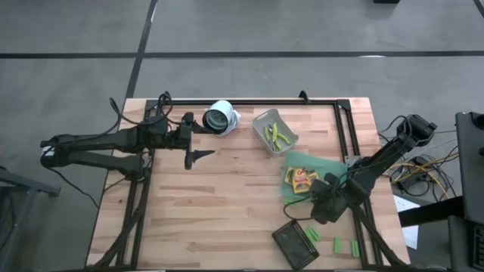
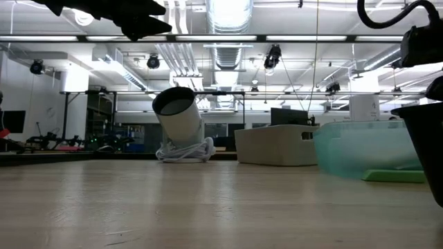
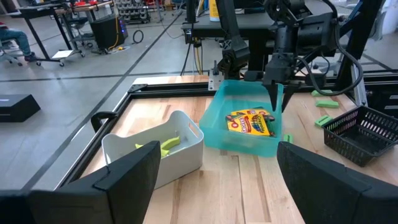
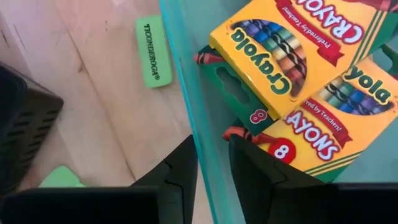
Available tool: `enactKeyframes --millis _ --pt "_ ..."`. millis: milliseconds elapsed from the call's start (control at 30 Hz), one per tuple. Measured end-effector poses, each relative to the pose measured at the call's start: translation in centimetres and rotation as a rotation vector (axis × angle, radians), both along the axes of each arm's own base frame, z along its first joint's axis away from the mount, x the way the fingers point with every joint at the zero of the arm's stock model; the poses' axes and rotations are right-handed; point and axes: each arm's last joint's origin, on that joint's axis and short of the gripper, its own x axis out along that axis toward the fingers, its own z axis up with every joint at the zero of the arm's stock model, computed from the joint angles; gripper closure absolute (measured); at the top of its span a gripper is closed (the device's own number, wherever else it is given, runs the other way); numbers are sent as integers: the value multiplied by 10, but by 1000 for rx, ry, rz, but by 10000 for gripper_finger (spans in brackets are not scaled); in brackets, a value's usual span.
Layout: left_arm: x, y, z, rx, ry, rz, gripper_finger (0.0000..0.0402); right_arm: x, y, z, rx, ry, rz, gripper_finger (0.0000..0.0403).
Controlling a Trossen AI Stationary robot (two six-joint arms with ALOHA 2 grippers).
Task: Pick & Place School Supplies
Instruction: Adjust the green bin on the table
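Note:
Two yellow crayon packs (image 1: 300, 180) (image 4: 280, 56) lie in the translucent green bin (image 1: 325, 165). Yellow-handled pliers (image 1: 278, 136) (image 3: 163, 144) lie in the grey bin (image 1: 265, 121). Several green blocks (image 1: 338, 244) (image 4: 153, 59) rest flat on the wood near the dark tray (image 1: 295, 242). My right gripper (image 1: 325, 198) (image 4: 213, 168) is at the green bin's near wall. My left gripper (image 1: 198, 155) (image 3: 214, 186) hovers open over bare wood, left of both bins. My right gripper has the green bin's near wall (image 4: 208, 140) between its two fingers, one finger (image 4: 180, 165) outside the bin and the other inside. It comes from above, pointing down. The bin's bottom rests on the table, with the packs still inside.
A white cylinder (image 1: 219, 119) lies on its cable at the far edge, beside the left arm. Black frame rails (image 1: 344, 128) run along the table's far and right sides. Bare wood (image 1: 227, 204) spreads across the middle and the near left.

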Motion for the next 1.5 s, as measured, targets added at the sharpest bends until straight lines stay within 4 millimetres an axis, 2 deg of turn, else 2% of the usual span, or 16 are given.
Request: enactKeyframes --millis 433,867,1500 --pt "0 0 0 0 0 0 74 6 -10 1 -95 -61 -61 347" --pt "0 0 0 0 0 0 73 19 -36 0 -120 -33 -207 349" --pt "0 0 0 0 0 0 74 28 -75 0 -194 12 -409 349"
